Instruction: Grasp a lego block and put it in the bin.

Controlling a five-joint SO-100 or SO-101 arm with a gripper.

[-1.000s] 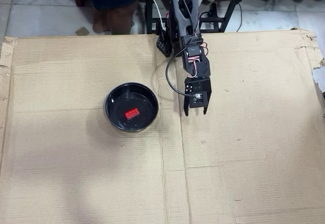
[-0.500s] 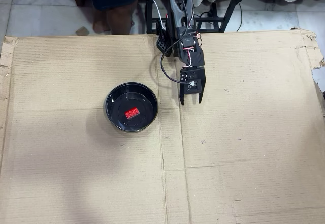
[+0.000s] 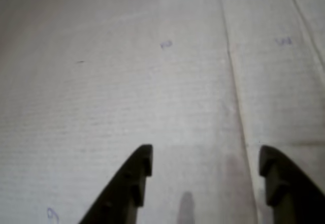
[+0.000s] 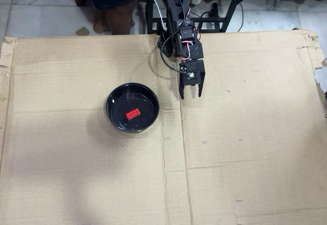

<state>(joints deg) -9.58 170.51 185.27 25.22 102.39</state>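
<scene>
The red lego block (image 4: 133, 114) lies inside the black round bin (image 4: 113, 118) left of centre in the overhead view. My gripper (image 4: 190, 95) is to the right of the bin, over bare cardboard, apart from the bin. Its jaws stand open and empty. In the wrist view my gripper (image 3: 205, 163) shows two dark fingertips (image 3: 138, 170) spread wide with only cardboard between them. The block and the bin are out of the wrist view.
A large cardboard sheet (image 4: 245, 133) covers the table, with a seam running down near the gripper. The arm base (image 4: 176, 16) stands at the far edge. A person's legs (image 4: 115, 10) are behind the table at the top left.
</scene>
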